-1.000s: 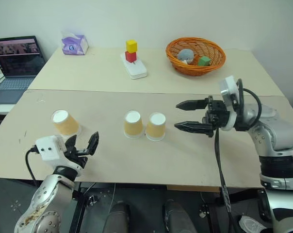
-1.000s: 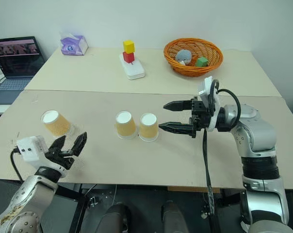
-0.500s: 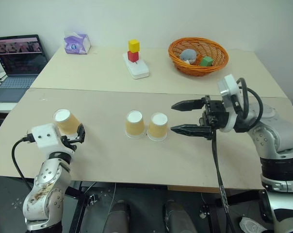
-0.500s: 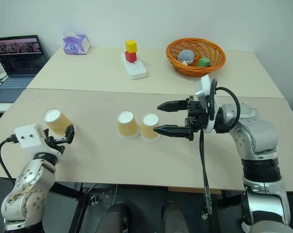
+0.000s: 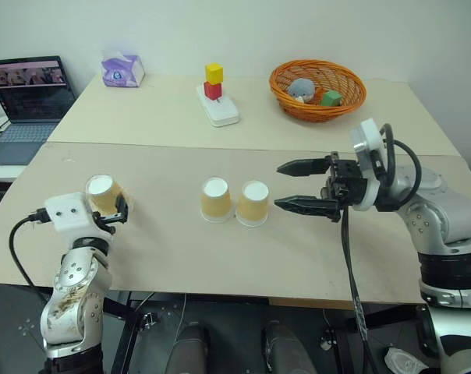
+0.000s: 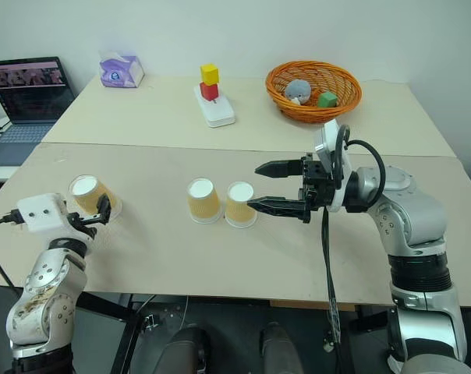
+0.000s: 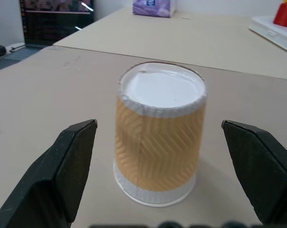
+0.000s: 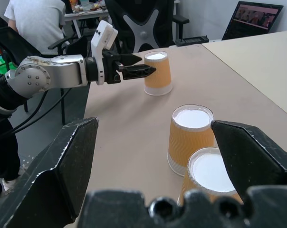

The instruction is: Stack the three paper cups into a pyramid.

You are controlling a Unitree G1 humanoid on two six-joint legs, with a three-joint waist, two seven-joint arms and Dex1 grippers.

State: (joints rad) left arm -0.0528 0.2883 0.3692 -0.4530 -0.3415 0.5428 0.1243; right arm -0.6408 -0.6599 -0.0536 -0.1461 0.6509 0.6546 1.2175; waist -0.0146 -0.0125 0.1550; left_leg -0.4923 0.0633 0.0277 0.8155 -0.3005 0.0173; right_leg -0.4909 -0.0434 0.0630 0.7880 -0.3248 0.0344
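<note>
Straddling the lone tan ribbed-paper tapered cup (image 7: 158,137), upside down at the beige surface's (image 5: 181,257) left side, left gripper (image 5: 120,210) fingers were spread, not gripping, likely for pickup. Two matching cups (image 5: 234,201) sat touching mid-surface as base; right gripper (image 5: 302,185) hovered beside them, fingers apart, empty.

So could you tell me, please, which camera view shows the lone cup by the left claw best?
The left wrist view: the lone cup stands upside down, close and whole, between the open left claw's fingers, untouched. Both eye views show it small, partly behind that claw. The right wrist view shows it far off, beyond the other two cups.
</note>
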